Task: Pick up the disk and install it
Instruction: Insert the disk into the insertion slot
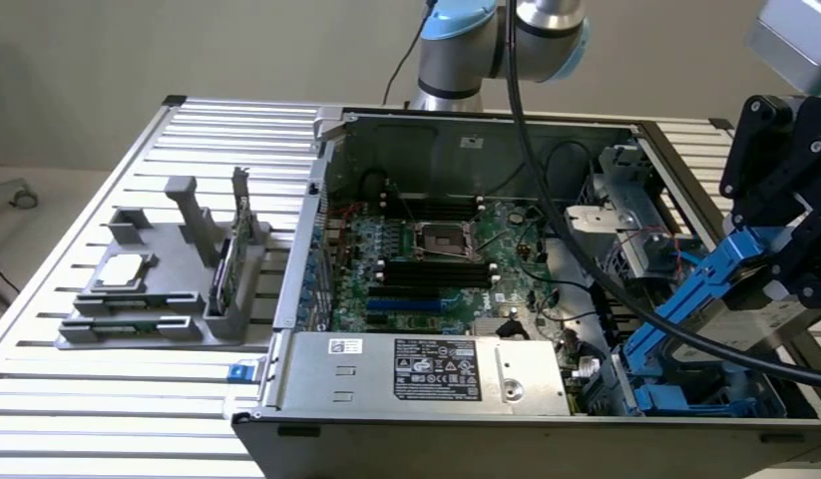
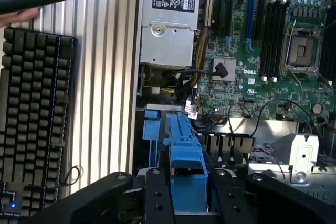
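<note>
Blue-framed, the flat silver-grey metal disk [image 1: 711,287] [image 2: 186,156] is hanging tilted at the exterior view's four o'clock, over the corner bay of the open grey metal computer case [image 1: 480,128]. We are recording the black two-finger gripper [image 1: 767,287] [image 2: 192,203] as clenching the disk's blue plastic carrier. The green motherboard [image 1: 437,261] is lying at the disk's nine o'clock.
</note>
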Controlling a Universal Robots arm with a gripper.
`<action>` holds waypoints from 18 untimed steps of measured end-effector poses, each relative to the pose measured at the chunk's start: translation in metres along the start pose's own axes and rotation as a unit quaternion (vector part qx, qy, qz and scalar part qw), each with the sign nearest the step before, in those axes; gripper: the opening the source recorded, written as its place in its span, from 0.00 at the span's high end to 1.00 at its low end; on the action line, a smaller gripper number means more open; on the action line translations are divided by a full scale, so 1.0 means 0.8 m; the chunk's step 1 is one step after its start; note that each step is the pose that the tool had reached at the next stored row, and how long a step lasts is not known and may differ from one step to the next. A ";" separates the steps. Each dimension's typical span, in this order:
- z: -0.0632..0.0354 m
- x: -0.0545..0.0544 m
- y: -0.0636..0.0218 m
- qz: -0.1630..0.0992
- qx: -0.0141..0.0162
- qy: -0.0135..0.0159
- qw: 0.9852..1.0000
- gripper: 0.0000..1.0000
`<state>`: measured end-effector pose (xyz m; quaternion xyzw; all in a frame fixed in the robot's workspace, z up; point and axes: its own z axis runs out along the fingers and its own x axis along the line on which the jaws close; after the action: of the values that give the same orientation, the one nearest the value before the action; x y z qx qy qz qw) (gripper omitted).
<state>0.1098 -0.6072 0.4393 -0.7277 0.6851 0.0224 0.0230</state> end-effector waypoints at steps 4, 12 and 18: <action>0.000 0.000 0.000 0.005 0.000 0.000 1.000 0.67; 0.001 0.000 0.000 0.016 0.001 0.001 1.000 0.67; 0.005 0.000 0.000 0.018 0.001 0.002 1.000 0.67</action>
<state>0.1098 -0.6073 0.4353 -0.7153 0.6982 0.0212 0.0221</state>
